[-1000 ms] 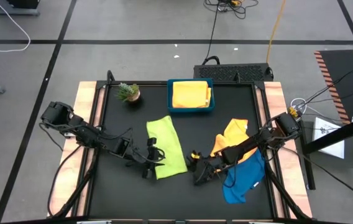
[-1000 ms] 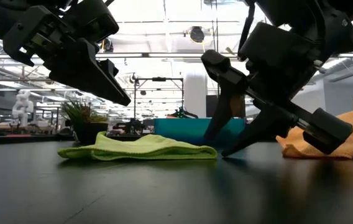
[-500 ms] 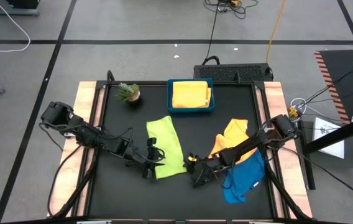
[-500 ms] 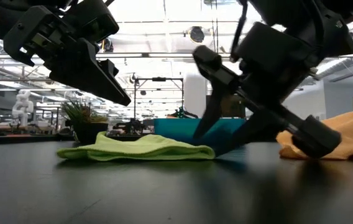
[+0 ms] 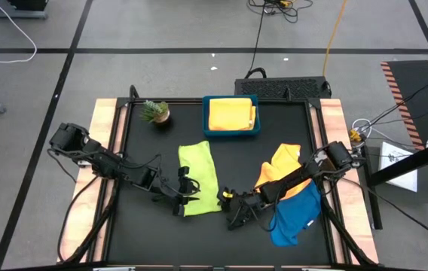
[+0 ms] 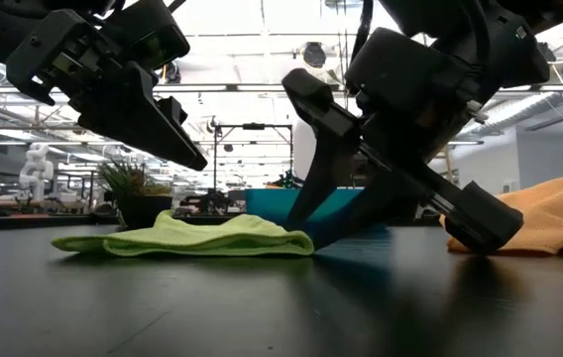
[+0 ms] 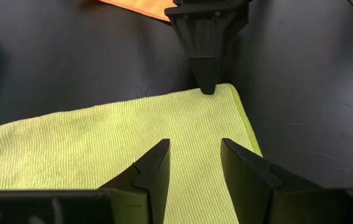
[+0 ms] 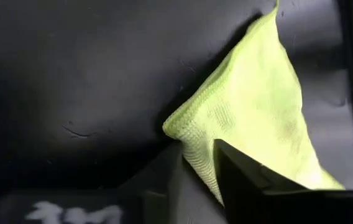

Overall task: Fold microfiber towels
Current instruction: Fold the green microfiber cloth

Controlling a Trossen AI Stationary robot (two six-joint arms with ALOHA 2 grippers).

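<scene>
Right gripper is open at the green towel's corner mid-table; left gripper is hovering open over it. Risk: thin grip slipping, corner dropping, fold bunching.

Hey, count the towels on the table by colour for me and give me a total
Lime green towel: 1
Orange towel: 1
Blue towel: 1
Yellow towel, in the blue tray: 1
Total: 4 towels in view

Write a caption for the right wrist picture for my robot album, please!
Right claw open at a corner of the lime green towel on the black table.
</scene>
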